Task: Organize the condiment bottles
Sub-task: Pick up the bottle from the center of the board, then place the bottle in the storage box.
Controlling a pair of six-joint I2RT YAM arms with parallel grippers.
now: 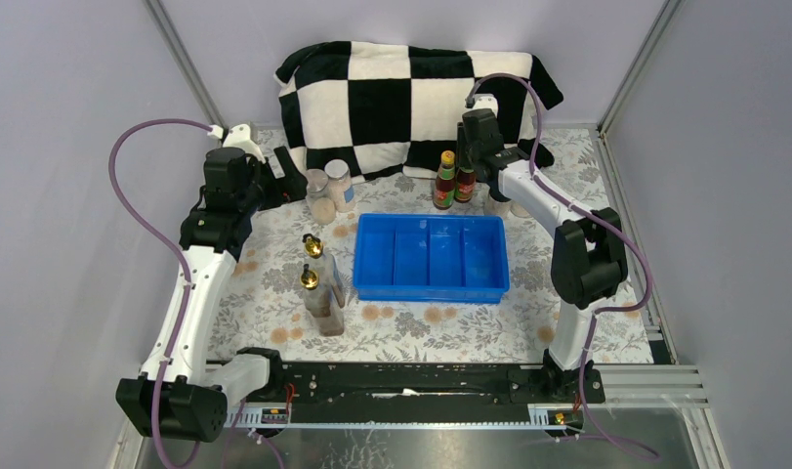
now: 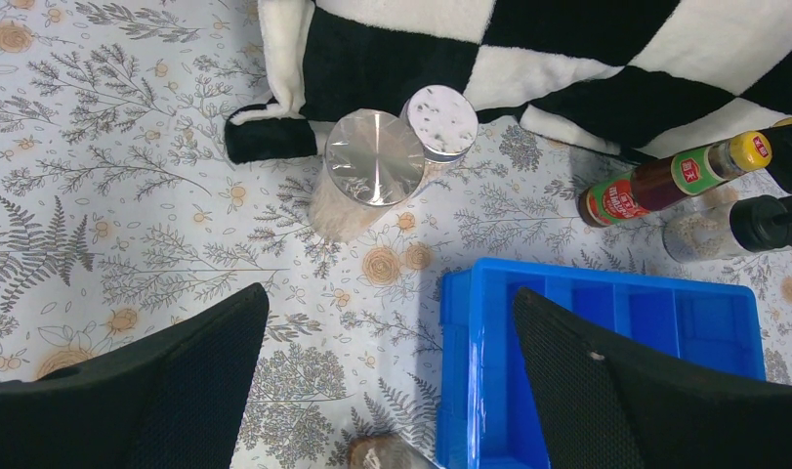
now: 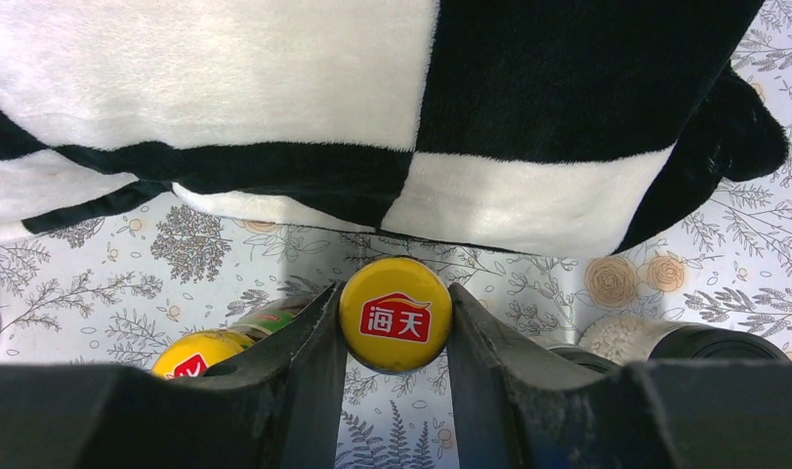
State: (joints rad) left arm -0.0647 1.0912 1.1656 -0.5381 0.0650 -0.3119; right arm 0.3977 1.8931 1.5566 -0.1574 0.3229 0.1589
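Right pincer [image 3: 395, 293] around yellow-capped sauce bottle [image 3: 396, 320]

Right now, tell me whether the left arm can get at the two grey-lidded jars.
Probably yes. The left pincer is open and faces the grey-lidded jars with only bare table between. They stand close together against the checkered blanket, so slipping a finger between them may be tight.

Glossy-capped sauce bottle [image 3: 396, 315] — plush blanket [image 3: 226, 68]
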